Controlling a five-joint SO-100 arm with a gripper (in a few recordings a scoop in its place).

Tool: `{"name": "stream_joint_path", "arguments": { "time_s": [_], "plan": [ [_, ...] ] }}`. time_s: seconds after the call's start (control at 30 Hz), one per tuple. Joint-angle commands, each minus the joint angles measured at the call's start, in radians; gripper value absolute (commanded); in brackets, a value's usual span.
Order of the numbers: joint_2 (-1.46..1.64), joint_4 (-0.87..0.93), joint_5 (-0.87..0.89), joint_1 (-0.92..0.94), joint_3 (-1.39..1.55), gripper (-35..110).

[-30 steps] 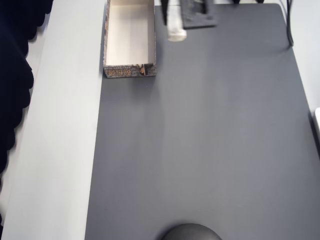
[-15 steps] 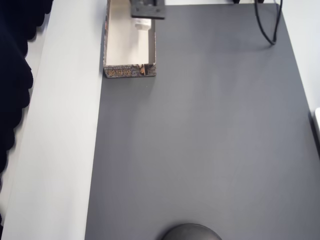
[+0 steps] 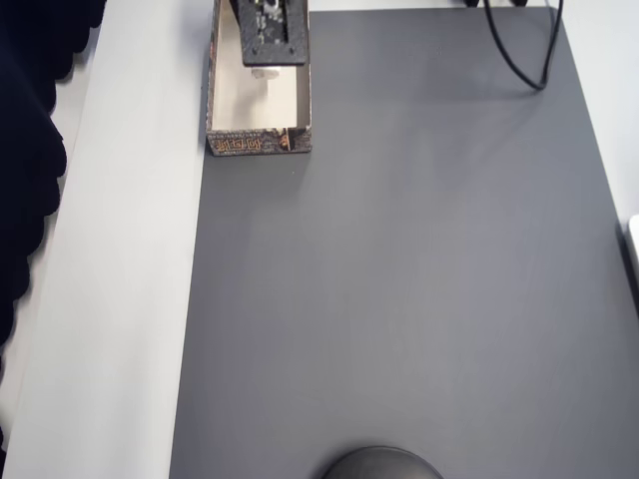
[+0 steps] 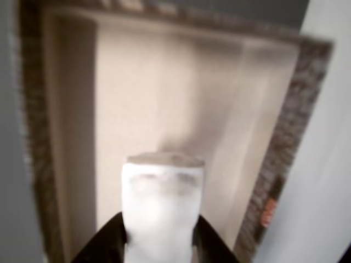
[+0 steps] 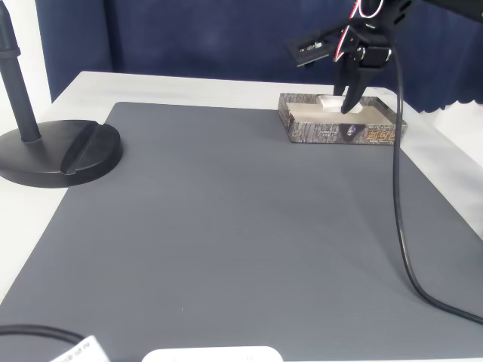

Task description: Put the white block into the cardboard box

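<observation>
White block (image 4: 162, 211) clamped in tool (image 4: 159, 241), over cardboard box (image 4: 285, 137)

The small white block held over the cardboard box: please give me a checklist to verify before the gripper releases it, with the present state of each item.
1. Gripper shut on the small white rectangular block: ok.
2. Block above the cream interior of the shallow patterned cardboard box, inside its walls, wrist view: ok.
3. Box floor below the block free of other things: ok.
4. Block low enough, touching the floor: cannot tell.
5. Box flat on the dark grey mat: ok.
6. Black cable away from the box opening: ok.
</observation>
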Motion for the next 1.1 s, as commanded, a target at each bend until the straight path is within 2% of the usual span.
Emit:
{"name": "stream_joint_path", "arguments": {
  "time_s": [0.0,1.07],
  "plan": [
    [-0.003,0.009,0.008,0.011,-0.115,-2],
    [-0.167,0.023,-0.011,-0.028,-0.261,-2]
  ]
}}
